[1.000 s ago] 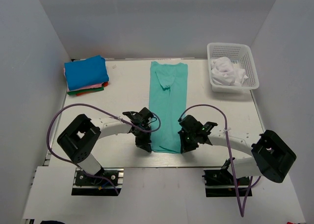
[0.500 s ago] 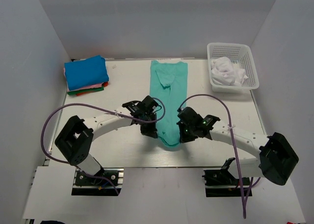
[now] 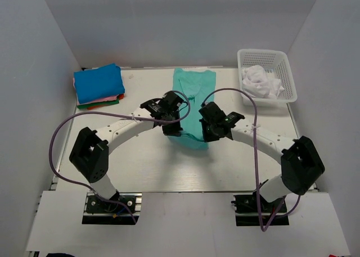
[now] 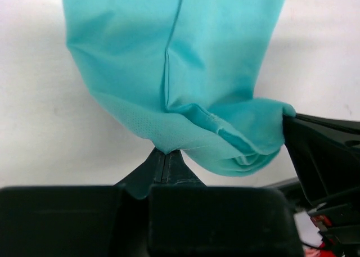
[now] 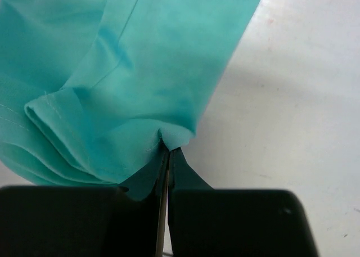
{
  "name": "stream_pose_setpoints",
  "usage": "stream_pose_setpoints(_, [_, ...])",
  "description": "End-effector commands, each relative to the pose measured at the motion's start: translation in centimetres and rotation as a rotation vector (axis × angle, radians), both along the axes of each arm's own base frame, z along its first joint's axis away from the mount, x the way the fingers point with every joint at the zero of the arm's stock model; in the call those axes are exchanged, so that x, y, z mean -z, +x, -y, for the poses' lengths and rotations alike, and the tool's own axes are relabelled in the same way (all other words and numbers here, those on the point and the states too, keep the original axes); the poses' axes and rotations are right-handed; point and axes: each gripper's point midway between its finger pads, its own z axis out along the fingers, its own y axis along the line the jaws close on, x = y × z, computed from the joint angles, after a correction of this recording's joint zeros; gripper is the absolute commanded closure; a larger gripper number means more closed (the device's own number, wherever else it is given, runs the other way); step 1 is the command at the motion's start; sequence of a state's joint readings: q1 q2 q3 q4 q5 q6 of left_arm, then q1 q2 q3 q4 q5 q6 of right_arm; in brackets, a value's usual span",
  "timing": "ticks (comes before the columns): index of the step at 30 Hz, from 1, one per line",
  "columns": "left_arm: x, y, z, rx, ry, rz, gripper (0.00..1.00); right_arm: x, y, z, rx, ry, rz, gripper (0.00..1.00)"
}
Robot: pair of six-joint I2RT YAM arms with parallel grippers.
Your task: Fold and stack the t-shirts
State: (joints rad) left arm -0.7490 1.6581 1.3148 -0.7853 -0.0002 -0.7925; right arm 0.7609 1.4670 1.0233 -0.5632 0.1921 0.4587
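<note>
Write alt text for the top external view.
On a white table, left gripper and right gripper are each shut on the raised near hem of a teal t-shirt whose collar end lies flat. Folded shirts, blue on top, are stacked far left; a white basket with white cloth sits far right.

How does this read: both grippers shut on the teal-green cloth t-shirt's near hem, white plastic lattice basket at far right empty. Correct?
Not empty: the white plastic lattice basket holds crumpled white cloth, as the top external view shows. The rest stands.
</note>
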Motion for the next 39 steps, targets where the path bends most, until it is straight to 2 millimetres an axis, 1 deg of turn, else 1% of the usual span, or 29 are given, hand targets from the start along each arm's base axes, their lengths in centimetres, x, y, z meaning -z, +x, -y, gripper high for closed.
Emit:
stream_pose_setpoints(1, [-1.2,2.6,-1.5,-0.068,0.024,0.059,1.0,-1.8,2.9,-0.7,-0.006,0.006,0.067,1.0])
stream_pose_setpoints(4, [-1.8,4.3,-1.6,-0.069,0.008,0.1,1.0,-2.4,4.7,-0.7,0.003,-0.009,0.08,1.0])
stream_pose_setpoints(5, [-2.3,5.2,-1.6,-0.075,0.003,0.115,1.0,-1.8,5.1,-0.3,0.01,-0.032,0.069,1.0])
stream_pose_setpoints(8, [-3.6,7.3,-1.1,-0.059,-0.026,0.158,1.0,-4.1,7.7,-0.7,0.025,-0.013,0.134,1.0])
stream_pose_setpoints(9, [-3.8,7.6,-0.7,-0.046,-0.033,0.163,1.0,-3.6,8.1,-0.8,0.024,-0.024,0.123,1.0])
stream_pose_setpoints(10, [-3.2,8.5,-0.9,-0.049,-0.019,0.158,1.0,-4.8,9.3,-0.8,0.039,-0.008,0.15,1.0])
stream_pose_setpoints(11, [-4.0,9.3,-0.6,-0.053,-0.036,0.166,1.0,-4.6,9.6,-0.9,0.035,-0.011,0.145,1.0])
stream_pose_setpoints(12, [-3.9,9.9,-1.1,-0.058,-0.021,0.159,1.0,-4.4,10.0,-0.9,0.038,-0.017,0.139,1.0])
stream_pose_setpoints(14, [-4.0,11.5,-1.5,-0.075,-0.017,0.167,1.0,-5.1,11.3,-0.9,0.05,-0.011,0.157,1.0])
stream_pose_setpoints(16, [-4.1,12.6,-1.8,-0.08,-0.013,0.176,1.0,-4.7,12.4,-0.6,0.063,-0.026,0.156,1.0])
stream_pose_setpoints(17, [-4.7,13.2,-1.7,-0.085,-0.029,0.187,1.0,-5.2,13.1,-0.7,0.074,-0.019,0.166,1.0])
stream_pose_setpoints(18, [-4.3,14.0,-2.1,-0.088,-0.028,0.179,1.0,-4.8,13.7,-0.5,0.081,-0.03,0.152,1.0])
stream_pose_setpoints(19, [-4.9,14.8,-1.7,-0.081,-0.039,0.206,1.0,-4.6,14.0,-0.3,0.088,-0.037,0.141,1.0])
stream_pose_setpoints(21, [-5.0,16.0,-1.8,-0.066,-0.056,0.208,1.0,-5.2,14.8,-0.1,0.09,-0.04,0.152,1.0])
stream_pose_setpoints(22, [-5.1,16.8,-1.2,-0.061,-0.067,0.212,1.0,-4.2,15.1,0.1,0.093,-0.058,0.132,1.0])
stream_pose_setpoints(23, [-4.7,16.9,-1.1,-0.052,-0.056,0.204,1.0,-5.0,15.8,0.2,0.104,-0.046,0.141,1.0])
stream_pose_setpoints(24, [-4.7,17.6,-1.3,-0.061,-0.057,0.208,1.0,-4.1,16.0,0.1,0.097,-0.058,0.124,1.0])
stream_pose_setpoints(25, [-5.0,18.0,-0.9,-0.056,-0.07,0.215,1.0,-4.1,16.2,0.2,0.097,-0.063,0.126,1.0])
stream_pose_setpoints(26, [-3.9,18.1,-0.8,-0.056,-0.059,0.195,1.0,-4.2,17.0,0.1,0.105,-0.057,0.133,1.0])
stream_pose_setpoints(27, [-3.8,18.6,-0.9,-0.059,-0.068,0.191,1.0,-4.4,17.3,0.2,0.11,-0.054,0.135,1.0])
stream_pose_setpoints(29, [-3.9,19.2,-0.2,-0.048,-0.093,0.202,1.0,-3.5,17.8,0.3,0.118,-0.063,0.113,1.0])
stream_pose_setpoints(30, [-3.1,19.8,-0.6,-0.059,-0.086,0.19,1.0,-3.8,18.2,0.3,0.125,-0.061,0.122,1.0])
stream_pose_setpoints(31, [-3.3,20.0,-0.3,-0.054,-0.096,0.193,1.0,-4.0,18.6,0.4,0.136,-0.054,0.123,1.0])
stream_pose_setpoints(32, [-2.9,20.5,-0.6,-0.063,-0.095,0.194,1.0,-3.2,18.8,0.4,0.137,-0.061,0.11,1.0])
stream_pose_setpoints(33, [-3.6,20.9,-0.4,-0.063,-0.107,0.215,1.0,-3.5,19.3,0.4,0.141,-0.055,0.118,1.0])
stream_pose_setpoints(35, [-2.6,21.8,-0.4,-0.068,-0.115,0.216,1.0,-2.7,20.0,0.8,0.158,-0.065,0.112,1.0])
stream_pose_setpoints(36, [-3.0,22.0,-0.4,-0.068,-0.119,0.225,1.0,-3.3,20.8,0.9,0.167,-0.058,0.133,1.0])
stream_pose_setpoints(38, [-3.1,22.7,-0.4,-0.073,-0.135,0.239,1.0,-2.8,21.2,1.1,0.173,-0.066,0.128,1.0])
stream_pose_setpoints(39, [-3.2,22.9,-0.4,-0.073,-0.139,0.247,1.0,-3.2,21.7,1.2,0.18,-0.057,0.138,1.0])
